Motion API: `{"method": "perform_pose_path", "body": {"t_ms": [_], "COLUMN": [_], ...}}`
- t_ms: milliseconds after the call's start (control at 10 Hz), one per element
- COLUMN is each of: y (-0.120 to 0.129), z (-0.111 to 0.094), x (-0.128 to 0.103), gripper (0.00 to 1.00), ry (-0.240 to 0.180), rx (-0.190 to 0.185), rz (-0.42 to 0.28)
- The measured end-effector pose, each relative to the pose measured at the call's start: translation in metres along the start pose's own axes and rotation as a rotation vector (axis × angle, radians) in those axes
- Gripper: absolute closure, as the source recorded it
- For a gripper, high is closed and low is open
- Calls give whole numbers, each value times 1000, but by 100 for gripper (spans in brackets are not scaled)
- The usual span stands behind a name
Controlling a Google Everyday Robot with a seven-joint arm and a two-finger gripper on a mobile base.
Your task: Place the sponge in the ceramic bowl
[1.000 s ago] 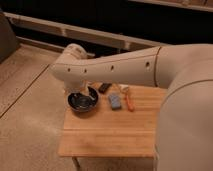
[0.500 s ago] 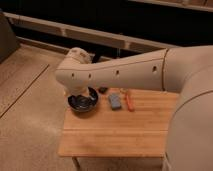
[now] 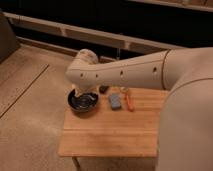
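Wooden counter (image 3: 115,135) seen from above. Ceramic bowl (image 3: 95,103), dark and glossy, at the counter's 10 o'clock corner. Hand (image 3: 76,93) above the bowl's 10 o'clock rim, largely hidden under the white arm (image 3: 120,75), set wide and holding nothing. Sponge (image 3: 115,101), blue-grey, flat on the counter at 3 o'clock of the bowl, near but apart. Orange stick (image 3: 130,103) just beside the sponge at 3 o'clock; small black block (image 3: 103,89) at its 11 o'clock.

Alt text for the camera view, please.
The robot's pale arm reaches across a wooden table, its gripper hanging over the dark ceramic bowl at the table's far left corner. The blue-grey sponge lies on the table right of the bowl, beside a thin orange stick.
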State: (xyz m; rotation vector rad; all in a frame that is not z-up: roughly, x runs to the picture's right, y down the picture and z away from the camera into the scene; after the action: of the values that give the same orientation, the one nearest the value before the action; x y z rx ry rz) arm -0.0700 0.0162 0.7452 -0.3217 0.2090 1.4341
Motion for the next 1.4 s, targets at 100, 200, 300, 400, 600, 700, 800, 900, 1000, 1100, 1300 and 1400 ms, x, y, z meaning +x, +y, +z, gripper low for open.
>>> {"method": "perform_pose_path", "body": {"t_ms": [100, 200, 300, 400, 600, 700, 800, 900, 1000, 1100, 1300, 1400], "y": [-15, -37, -46, -52, -56, -54, -56, -65, -94, -119, -168, -179], "z": [7, 16, 17, 16, 14, 14, 17, 22, 31, 37, 44, 49], "x": [-5, -15, -21, -25, -30, -31, -30, -29, -29, -30, -36, -45], "gripper": [35, 35, 35, 35, 35, 35, 35, 35, 35, 35, 35, 35], "ry": [-8, -34, -53, -67, -85, -83, -75, -66, -47, -31, -13, -14], "rx": [-4, -43, -92, -129, -174, -176, -165, -137, -51, 26, 167, 211], "rz": [31, 110, 178, 227, 279, 278, 278, 277, 274, 271, 273, 271]}}
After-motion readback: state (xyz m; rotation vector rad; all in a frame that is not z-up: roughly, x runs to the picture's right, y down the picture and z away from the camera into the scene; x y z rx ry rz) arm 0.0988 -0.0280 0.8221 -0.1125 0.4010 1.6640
